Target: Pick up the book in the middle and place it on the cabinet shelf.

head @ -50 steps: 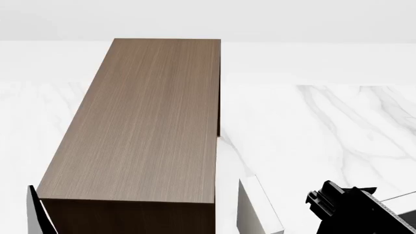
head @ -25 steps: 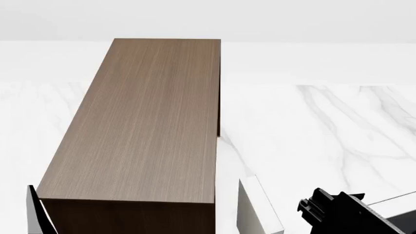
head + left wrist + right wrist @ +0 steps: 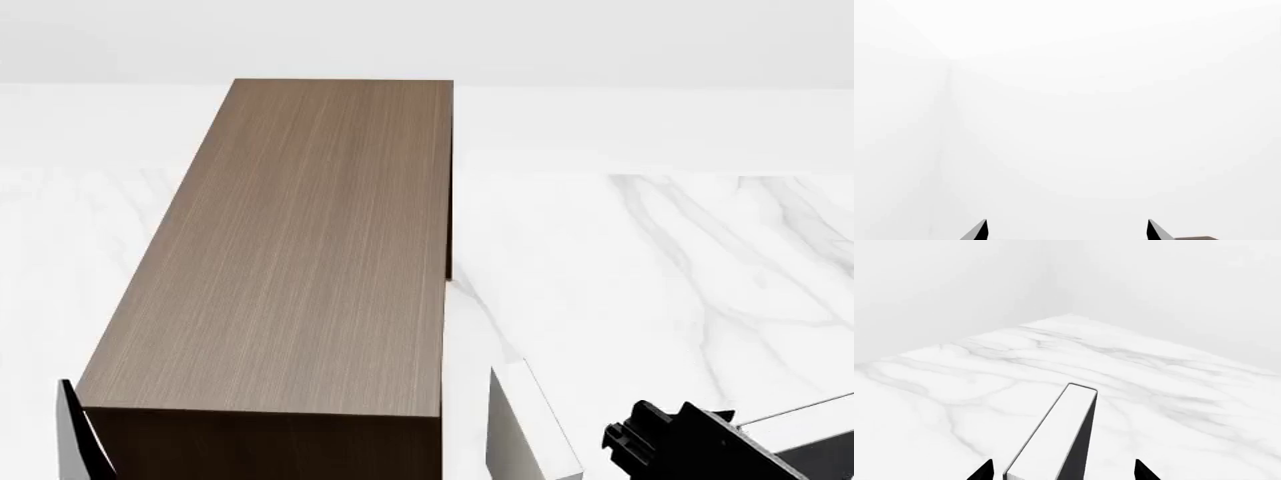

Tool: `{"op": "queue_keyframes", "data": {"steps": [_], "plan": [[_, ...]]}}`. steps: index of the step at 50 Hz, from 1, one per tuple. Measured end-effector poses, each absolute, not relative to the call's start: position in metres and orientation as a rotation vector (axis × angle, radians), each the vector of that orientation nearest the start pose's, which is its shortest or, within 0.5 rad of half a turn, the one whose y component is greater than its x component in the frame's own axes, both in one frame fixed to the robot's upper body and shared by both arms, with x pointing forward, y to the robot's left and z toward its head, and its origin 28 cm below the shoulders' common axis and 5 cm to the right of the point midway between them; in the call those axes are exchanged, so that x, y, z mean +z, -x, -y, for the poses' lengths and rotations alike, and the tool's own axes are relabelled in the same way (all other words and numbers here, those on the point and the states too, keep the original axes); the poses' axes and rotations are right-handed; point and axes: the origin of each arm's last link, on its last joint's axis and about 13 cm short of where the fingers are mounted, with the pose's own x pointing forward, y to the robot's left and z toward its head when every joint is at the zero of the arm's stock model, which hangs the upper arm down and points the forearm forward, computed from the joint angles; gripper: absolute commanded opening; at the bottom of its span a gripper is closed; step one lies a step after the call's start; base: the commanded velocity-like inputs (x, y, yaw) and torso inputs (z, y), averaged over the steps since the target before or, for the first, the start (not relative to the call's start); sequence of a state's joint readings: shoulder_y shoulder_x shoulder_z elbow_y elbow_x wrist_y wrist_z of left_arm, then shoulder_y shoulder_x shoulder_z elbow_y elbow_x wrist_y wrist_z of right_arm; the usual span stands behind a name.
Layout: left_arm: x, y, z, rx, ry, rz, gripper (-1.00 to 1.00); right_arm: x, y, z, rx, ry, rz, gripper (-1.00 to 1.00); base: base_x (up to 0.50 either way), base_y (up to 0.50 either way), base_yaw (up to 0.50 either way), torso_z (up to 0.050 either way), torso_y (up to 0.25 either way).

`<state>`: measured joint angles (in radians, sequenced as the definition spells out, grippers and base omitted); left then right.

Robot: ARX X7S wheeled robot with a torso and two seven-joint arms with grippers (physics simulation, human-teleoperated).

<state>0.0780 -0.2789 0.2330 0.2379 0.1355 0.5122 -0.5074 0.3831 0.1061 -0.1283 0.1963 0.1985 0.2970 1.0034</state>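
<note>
The cabinet shelf (image 3: pixel 314 240) is a long brown box with a flat top, at centre left in the head view. Just right of its near end stands a book (image 3: pixel 527 430) with a grey side and a white top. In the right wrist view a book (image 3: pixel 1054 430) with a white page block and a charcoal cover stands on edge between my right gripper's (image 3: pixel 1062 471) open fingertips, untouched on either side. That gripper (image 3: pixel 641 440) shows black, just right of the book. My left gripper (image 3: pixel 1067 231) is open and empty, left of the cabinet's near corner (image 3: pixel 74 435).
The books stand on a white marble table (image 3: pixel 667 260) that stretches to the right of and behind the cabinet. A pale object's edge (image 3: pixel 814 415) shows at the lower right behind my right arm. A sliver of the brown cabinet (image 3: pixel 1197 237) shows in the left wrist view.
My right gripper has moved left toward the standing book. The cabinet, the book and the left gripper have not moved.
</note>
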Motion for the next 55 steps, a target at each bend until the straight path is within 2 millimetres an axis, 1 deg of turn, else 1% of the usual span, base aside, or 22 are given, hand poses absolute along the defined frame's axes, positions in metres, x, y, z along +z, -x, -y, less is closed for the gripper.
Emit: {"op": "queue_keyframes", "data": {"steps": [23,55], "plan": [[0.075,-0.186,-0.208,0.126,-0.127,0.696,1.0,0.035,-0.294,0.098,-0.848,0.045,-0.161,1.0,0.0,0.0,0.0,0.0,0.0],[0.074,-0.186,-0.208,0.125,-0.129,0.691,1.0,0.022,-0.301,0.1,-0.815,0.069,-0.144,1.0,0.0,0.0,0.0,0.0,0.0]]}}
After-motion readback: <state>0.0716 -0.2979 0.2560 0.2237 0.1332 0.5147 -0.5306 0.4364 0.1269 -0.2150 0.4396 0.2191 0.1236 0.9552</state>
